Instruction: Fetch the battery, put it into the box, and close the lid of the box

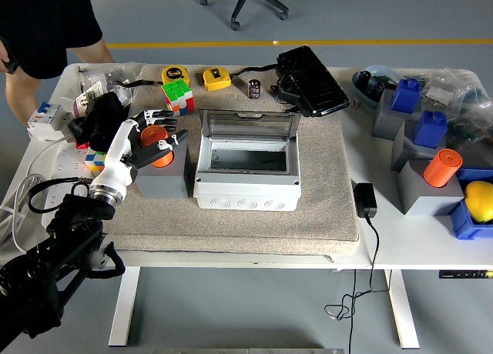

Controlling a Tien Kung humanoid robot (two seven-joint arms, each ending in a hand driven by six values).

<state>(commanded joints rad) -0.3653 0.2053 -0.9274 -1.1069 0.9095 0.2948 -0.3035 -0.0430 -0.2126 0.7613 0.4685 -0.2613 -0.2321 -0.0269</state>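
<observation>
The step in hand is judged to be the grasp on the battery (159,135), an orange cylinder seated upright in the grey holder block (162,178) just left of the white box (246,181). To do it well, the cylinder should be enclosed evenly from both sides and raised straight up out of its socket before any travel toward the box, since a sideways pull would likely jam it or drag the block across the beige mat (316,208). The left hand (154,135) is seen over the block, left of the box, with its fingers (163,115) partly curled around the top of the battery; the thumb seems to lie across the cylinder's near side and the other fingers along its far side. Contact looks made, though how firmly it is clamped cannot be told, and the battery is not lifted clear of the block. The box itself is found at the mat's middle with its clear lid (249,125) standing open at the back and its cavity bare, so the drop-in path is free. Well to the right of the box, a second orange cylinder (442,168) is seated in another grey block on the bench (400,231). The right hand is not seen.
</observation>
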